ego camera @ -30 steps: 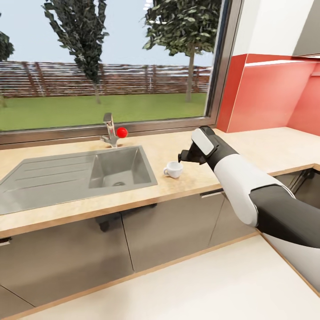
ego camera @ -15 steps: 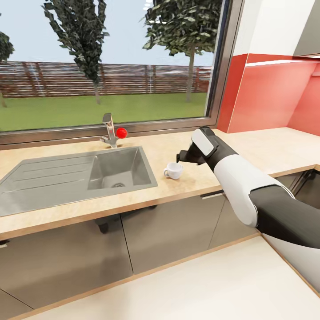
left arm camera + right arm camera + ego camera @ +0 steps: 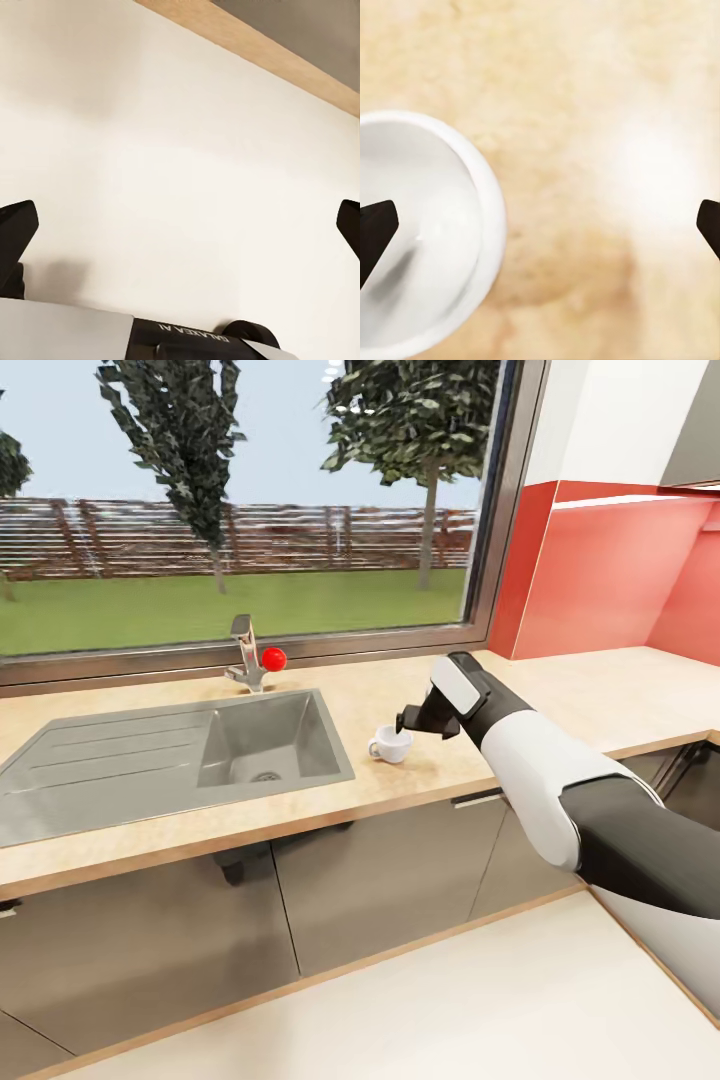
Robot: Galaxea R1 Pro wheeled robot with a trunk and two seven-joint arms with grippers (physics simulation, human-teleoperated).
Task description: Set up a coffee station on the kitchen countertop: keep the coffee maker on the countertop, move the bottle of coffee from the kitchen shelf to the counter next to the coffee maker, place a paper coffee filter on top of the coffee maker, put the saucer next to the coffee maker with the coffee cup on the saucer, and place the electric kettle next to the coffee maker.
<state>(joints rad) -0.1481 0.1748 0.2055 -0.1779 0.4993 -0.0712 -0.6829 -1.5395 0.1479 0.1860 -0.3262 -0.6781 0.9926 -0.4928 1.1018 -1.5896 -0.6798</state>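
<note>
The light wood countertop (image 3: 420, 780) ran under a window, sink (image 3: 180, 755) inset. The cup (image 3: 390, 744) stood near its front edge; my right gripper (image 3: 408, 717) hung spread above, perhaps touching. My left gripper (image 3: 180, 225) gaped over pale floor.

You face a wide window (image 3: 240, 510) showing lawn, trees and fence. A red splashback (image 3: 610, 575) lines the wall, and pale floor (image 3: 450, 1010) runs below grey cabinet fronts (image 3: 380, 880).

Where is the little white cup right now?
In the head view, the small white coffee cup stands on the light-brown wooden countertop, just right of the grey sink, under the right gripper.
</note>
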